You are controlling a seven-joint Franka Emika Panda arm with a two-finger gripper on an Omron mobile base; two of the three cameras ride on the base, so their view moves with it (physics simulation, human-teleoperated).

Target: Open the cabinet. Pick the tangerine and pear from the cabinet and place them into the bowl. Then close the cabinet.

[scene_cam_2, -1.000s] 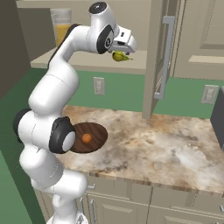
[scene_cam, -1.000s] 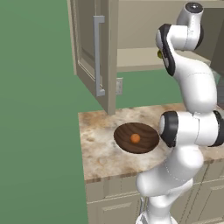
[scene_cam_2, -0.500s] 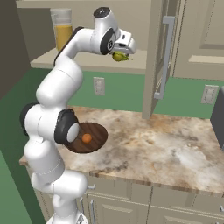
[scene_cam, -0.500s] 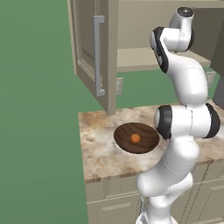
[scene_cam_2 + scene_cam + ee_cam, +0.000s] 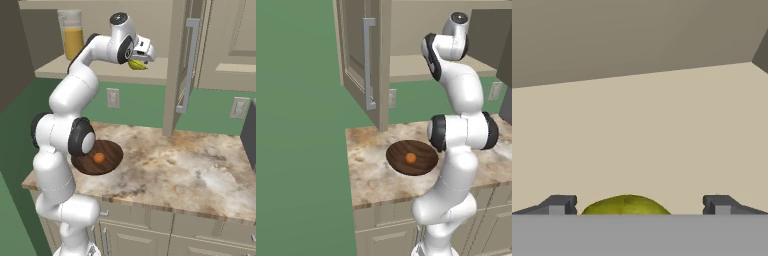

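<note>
Pear sits low in the hand view's centre, between the wide-spread fingers of the gripper, neither finger touching it. Tangerine rests in the bowl on the counter.

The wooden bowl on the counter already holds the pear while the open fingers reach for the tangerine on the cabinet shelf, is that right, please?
Not quite: the fruits are swapped. The right base view shows the tangerine in the bowl, and the pear on the cabinet shelf; the hand view has it between the open fingers.
</note>
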